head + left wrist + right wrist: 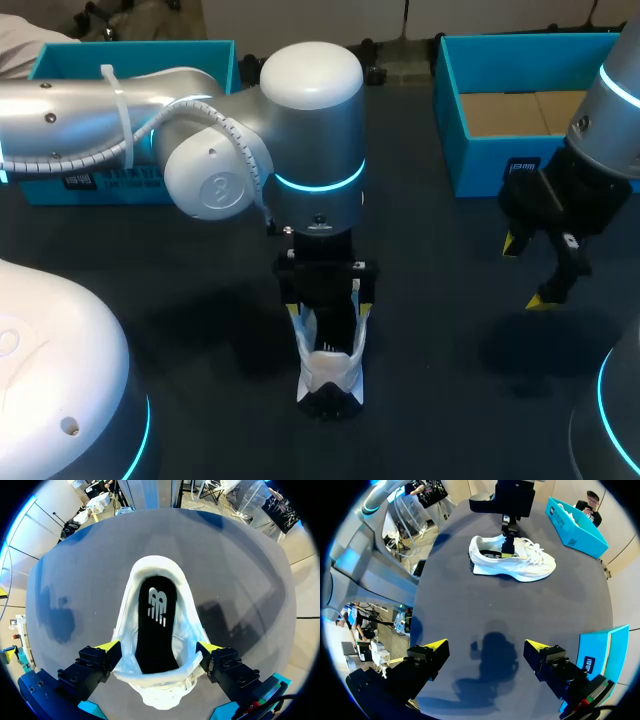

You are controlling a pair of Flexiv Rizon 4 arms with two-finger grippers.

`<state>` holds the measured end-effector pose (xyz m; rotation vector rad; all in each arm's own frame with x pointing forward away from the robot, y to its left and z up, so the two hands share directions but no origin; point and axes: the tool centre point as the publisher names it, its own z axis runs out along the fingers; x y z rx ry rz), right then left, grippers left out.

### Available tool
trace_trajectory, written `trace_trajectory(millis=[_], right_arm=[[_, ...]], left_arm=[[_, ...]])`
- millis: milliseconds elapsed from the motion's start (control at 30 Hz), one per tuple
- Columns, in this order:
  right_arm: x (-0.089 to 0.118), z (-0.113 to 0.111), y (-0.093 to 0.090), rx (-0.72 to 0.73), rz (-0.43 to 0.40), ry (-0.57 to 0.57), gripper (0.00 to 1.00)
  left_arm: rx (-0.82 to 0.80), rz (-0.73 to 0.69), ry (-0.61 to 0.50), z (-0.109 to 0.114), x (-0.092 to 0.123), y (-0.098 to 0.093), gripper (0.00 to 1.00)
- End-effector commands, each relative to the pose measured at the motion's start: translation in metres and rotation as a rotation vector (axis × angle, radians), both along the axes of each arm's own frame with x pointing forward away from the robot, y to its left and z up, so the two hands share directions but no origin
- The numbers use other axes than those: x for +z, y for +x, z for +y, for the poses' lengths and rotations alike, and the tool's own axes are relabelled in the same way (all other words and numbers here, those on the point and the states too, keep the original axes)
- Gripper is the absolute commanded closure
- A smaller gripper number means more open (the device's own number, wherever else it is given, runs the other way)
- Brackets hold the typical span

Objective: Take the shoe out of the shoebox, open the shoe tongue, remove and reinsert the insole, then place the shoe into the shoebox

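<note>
- White shoe (320, 378) stood upright on its sole about the middle of the dark desk (450, 400), outside both boxes. Its heel pointed toward the near edge in the head view, and its toe was hidden under the left arm's wrist.
- The left arm (100, 110) came in from the left and hung straight over the shoe, with the left jaws down inside its collar.
- From the left wrist, one yellow fingertip (107, 646) lay against one inner wall of the shoe (127, 630) and the other against the opposite wall. The left jaws thus spread the shoe's collar from within at their full spread.
- The shoe's mouth gaped between those fingers, and the black insole (156, 630) lay flat inside it. A white flap, seemingly the tongue, was bunched under the wrist at the lace end.
- From the right wrist, the shoe (530, 565) showed side-on with its laces toward the toe and a left finger (507, 545) at its collar's inner edge.
- The right arm (610, 110) came in from the right. The right jaws hung above bare desk, well apart from the shoe, wide and holding nothing, with one yellow fingertip (437, 644) well clear of its twin.
- One teal shoebox (450, 100) sat at the far right with its brown cardboard floor showing, just behind the right jaws.
- A second teal shoebox (130, 48) sat at the far left, partly behind the left arm.
</note>
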<state>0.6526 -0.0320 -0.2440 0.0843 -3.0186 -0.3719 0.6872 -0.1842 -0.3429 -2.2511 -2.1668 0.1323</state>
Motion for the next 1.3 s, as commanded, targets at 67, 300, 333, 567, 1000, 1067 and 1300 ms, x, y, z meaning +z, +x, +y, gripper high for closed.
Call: trace_trajectory(millis=[67,300,333,567,1000,1067,1300], right_arm=[[-0.001,0.001,0.001,0.0,0.001,-0.003,0.0],[-0.001,0.001,0.001,0.0,0.001,-0.003,0.0],[-0.001,0.001,0.001,0.0,0.001,-0.003,0.0],[-0.001,0.001,0.001,0.0,0.001,-0.003,0.0],[-0.001,0.001,0.001,0.0,0.001,-0.003,0.0],[-0.001,0.001,0.001,0.0,0.001,-0.003,0.0],[-0.001,0.001,0.001,0.0,0.001,-0.003,0.0]], left_arm=[[0.003,-0.005,0.006,-0.001,0.001,0.006,0.0],[0.008,-0.027,0.002,-0.004,0.011,0.014,0.0],[0.009,-0.029,0.001,-0.004,0.013,0.017,0.0],[0.03,-0.062,-0.014,-0.006,0.029,0.031,0.0],[0.057,-0.061,-0.07,0.007,0.085,0.065,0.0],[0.057,-0.063,-0.072,0.009,0.089,0.065,0.27],[0.055,-0.049,-0.074,0.012,0.088,0.059,0.78]])
